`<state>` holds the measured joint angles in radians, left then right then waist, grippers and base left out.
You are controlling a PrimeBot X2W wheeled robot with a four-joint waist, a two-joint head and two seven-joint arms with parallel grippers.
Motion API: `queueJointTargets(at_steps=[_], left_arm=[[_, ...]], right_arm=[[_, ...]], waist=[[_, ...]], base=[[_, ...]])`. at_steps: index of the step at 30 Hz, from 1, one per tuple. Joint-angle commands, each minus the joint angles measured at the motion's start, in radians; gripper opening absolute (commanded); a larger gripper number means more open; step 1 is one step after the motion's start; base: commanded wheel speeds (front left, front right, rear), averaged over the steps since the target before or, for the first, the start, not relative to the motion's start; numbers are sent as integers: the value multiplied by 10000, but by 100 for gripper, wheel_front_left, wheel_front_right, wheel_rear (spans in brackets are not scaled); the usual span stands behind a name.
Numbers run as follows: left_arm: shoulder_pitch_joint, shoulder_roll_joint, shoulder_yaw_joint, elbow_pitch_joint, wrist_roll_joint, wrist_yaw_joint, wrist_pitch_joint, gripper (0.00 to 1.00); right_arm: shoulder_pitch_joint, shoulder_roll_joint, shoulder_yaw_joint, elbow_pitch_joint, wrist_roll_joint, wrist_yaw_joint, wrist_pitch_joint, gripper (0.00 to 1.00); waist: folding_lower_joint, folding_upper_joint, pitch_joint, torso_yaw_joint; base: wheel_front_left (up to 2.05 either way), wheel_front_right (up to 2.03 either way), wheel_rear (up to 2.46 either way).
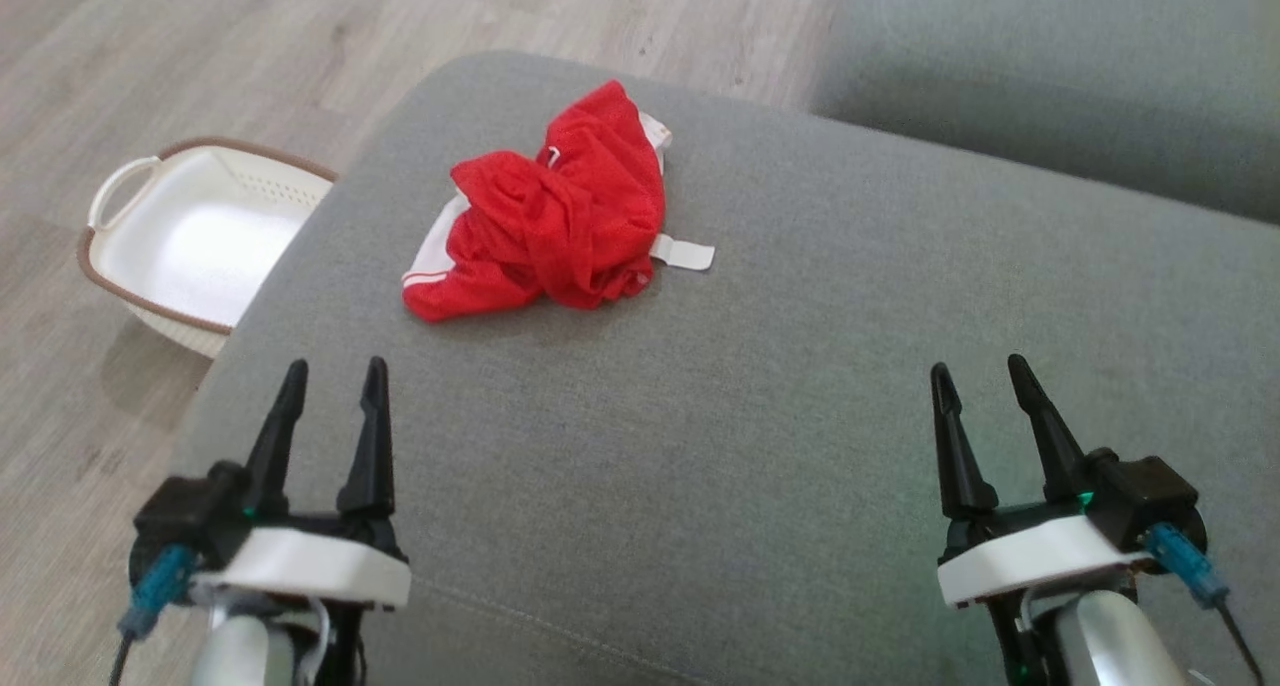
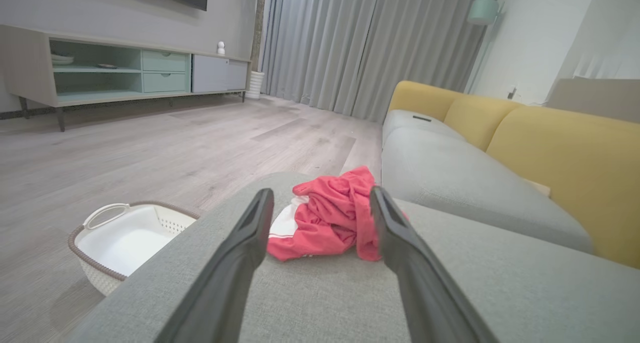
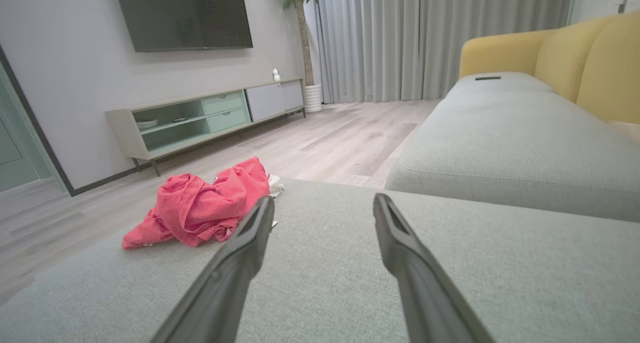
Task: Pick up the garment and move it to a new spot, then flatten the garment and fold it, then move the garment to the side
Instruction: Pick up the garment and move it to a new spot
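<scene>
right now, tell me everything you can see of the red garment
The red garment is a crumpled heap of thin, mesh-looking fabric with white side panels, a thin white stripe near one hem and a white tab sticking out on its right. It lies bunched and unfolded on the grey sofa cushion, toward the far left, touching only that cushion.

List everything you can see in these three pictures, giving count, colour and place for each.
garment: one, red with white trim, crumpled on the cushion
cushion: one, grey, middle of the head view
basket: one, white with brown rim, on the floor left of the cushion
sofa: one, grey seat, yellow back, beyond the cushion
TV cabinet: one, pale with green drawers, along the wall
television: one, dark, wall above the cabinet
left gripper: one, dark, open, above the cushion's near left
right gripper: one, dark, open, above the cushion's near right
</scene>
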<state>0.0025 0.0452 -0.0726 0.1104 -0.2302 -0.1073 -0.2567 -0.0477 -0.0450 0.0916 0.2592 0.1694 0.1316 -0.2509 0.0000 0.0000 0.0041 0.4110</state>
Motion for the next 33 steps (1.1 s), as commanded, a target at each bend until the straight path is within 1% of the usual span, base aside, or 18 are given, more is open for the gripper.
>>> queueJointTargets(at_steps=[1, 3, 7, 9, 10, 13, 16, 20, 24, 28, 29, 30, 31, 33], left_arm=[[-987, 72, 504, -20, 171, -88, -51, 100], [-1449, 189, 550, 409, 218, -135, -51, 100], [-2780, 790, 315, 1523, 221, -202, -31, 100], [-3575, 1132, 78, 2195, 137, -218, 227, 100], [-3575, 1132, 78, 2195, 137, -218, 227, 100], [-4730, 1652, -531, 3094, -137, -228, 999, 100], [-5703, 2255, -1396, 3804, -630, -230, 1734, 100], [-6749, 2954, -2065, 4797, -1299, -232, 2379, 100], [-7535, 3311, -2415, 5814, -2117, -232, 2931, 100], [-8010, 3564, -2918, 6549, -2735, -233, 3252, 100], [-8094, 3643, -3064, 6693, -2861, -233, 3270, 62], [-8182, 3730, -3191, 6829, -2959, -233, 3224, 2], [-8254, 3793, -3315, 6944, -3044, -233, 3148, 0], [-8373, 3882, -3474, 7118, -3165, -233, 2839, 0]], right_arm=[[-400, -53, 213, -335, -175, -9, -109, 100], [-522, -53, 185, -385, -363, -9, -109, 100], [-879, -53, 39, -562, -649, -9, -109, 100], [-1013, -53, -29, -743, -737, -9, -109, 100], [-1013, -53, -29, -743, -737, -9, -109, 100], [-1162, -53, -20, -839, -927, -9, -109, 100], [-1347, -53, 31, -848, -1078, -9, -109, 100], [-1548, -53, 125, -878, -1234, -9, -109, 100], [-1695, -53, 130, -960, -1273, -9, -109, 100], [-1804, -53, 105, -997, -1306, -9, -109, 100], [-1826, -53, 105, -1001, -1311, -9, -109, 100], [-1846, -53, 99, -1004, -1313, -9, -109, 100], [-1865, -53, 94, -1004, -1313, -9, -109, 100], [-1897, -53, 102, -990, -1308, -9, -109, 100]], waist=[[0, 0, 296, -209], [0, 0, 597, -392], [0, 0, 1236, -788], [0, 0, 1566, -973], [0, 0, 1566, -973], [0, 0, 2062, -1295], [0, 0, 2479, -1628], [0, 0, 2902, -2048], [0, 0, 3234, -2376], [0, 0, 3448, -2575], [0, 0, 3485, -2602], [0, 0, 3514, -2621], [0, 0, 3533, -2639], [0, 0, 3544, -2671]], base=[[0, 0, 0], [0, 0, 0], [0, 0, 0], [0, 0, 0], [0, 0, 0], [0, 0, 0], [0, 0, 0], [0, 0, 0], [0, 0, 0], [0, 0, 0], [0, 0, 0], [0, 0, 0], [0, 0, 0], [0, 0, 0]])
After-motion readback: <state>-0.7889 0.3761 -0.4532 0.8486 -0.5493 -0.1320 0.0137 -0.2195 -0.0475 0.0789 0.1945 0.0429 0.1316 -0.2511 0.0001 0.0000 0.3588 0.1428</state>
